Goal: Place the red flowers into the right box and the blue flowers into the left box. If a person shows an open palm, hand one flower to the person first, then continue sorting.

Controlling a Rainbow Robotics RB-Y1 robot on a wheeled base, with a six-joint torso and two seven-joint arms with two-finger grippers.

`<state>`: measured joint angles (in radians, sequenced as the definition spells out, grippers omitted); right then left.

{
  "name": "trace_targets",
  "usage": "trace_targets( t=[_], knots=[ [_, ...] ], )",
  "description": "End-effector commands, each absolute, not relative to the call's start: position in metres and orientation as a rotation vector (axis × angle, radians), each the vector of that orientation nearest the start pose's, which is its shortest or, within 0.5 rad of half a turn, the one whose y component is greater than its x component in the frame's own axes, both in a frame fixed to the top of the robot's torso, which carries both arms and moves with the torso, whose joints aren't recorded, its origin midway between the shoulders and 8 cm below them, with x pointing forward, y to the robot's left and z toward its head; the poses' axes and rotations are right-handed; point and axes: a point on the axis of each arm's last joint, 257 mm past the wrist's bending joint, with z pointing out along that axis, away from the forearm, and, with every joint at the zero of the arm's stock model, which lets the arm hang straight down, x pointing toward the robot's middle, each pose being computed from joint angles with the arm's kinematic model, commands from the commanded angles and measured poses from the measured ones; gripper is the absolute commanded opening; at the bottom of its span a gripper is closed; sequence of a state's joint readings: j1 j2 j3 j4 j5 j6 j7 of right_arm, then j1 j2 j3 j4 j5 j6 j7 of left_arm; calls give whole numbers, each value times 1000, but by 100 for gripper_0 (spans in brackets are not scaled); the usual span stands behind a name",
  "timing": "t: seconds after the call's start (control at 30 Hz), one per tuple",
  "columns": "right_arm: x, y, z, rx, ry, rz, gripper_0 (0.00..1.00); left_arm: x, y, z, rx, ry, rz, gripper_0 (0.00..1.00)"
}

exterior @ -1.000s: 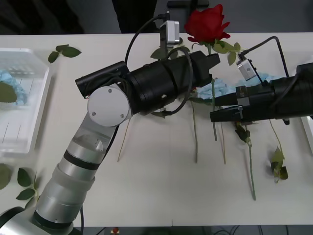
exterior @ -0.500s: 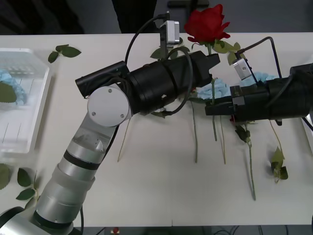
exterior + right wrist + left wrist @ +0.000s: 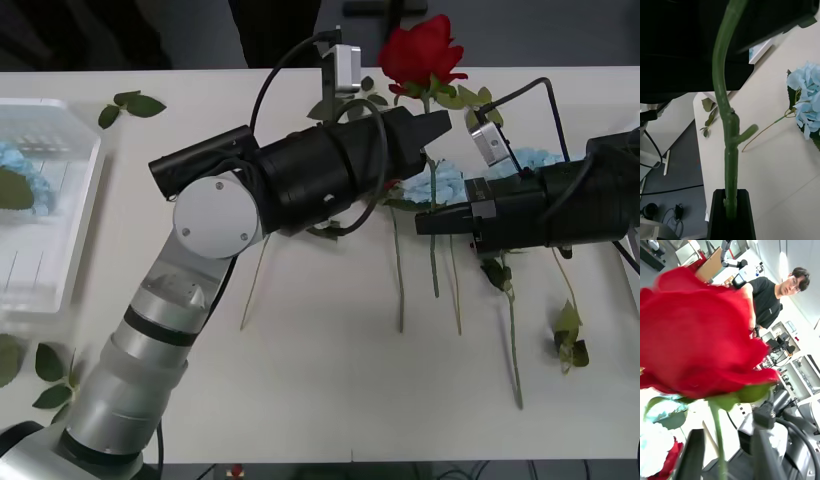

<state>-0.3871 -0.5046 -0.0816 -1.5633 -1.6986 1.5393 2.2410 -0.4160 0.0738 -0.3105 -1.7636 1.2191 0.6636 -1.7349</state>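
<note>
Rising near the top centre of the front view, a red rose (image 3: 422, 52) stands with its stem (image 3: 727, 123) clamped in the black-fingered right gripper (image 3: 424, 221) as the left gripper opens. A pale blue hydrangea (image 3: 447, 184) lies half hidden behind the arms. At the left edge, the translucent bin (image 3: 70, 240) is cut off and holds another blue head (image 3: 22, 172).
</note>
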Motion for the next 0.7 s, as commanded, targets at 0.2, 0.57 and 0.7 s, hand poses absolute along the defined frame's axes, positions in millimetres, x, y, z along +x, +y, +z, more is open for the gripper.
trace_targets(
  t=[0.2,0.57,0.7],
  knots=[
    [413,-107,-119,-1027,1806,1196,0,463,-69,-52,482,1690,-1282,87],
    [438,-209,-121,-920,2031,916,0,477,44,-133,626,2052,-937,87],
    [442,-268,-114,-818,2180,773,0,495,85,-172,631,2178,-667,87]
  ],
)
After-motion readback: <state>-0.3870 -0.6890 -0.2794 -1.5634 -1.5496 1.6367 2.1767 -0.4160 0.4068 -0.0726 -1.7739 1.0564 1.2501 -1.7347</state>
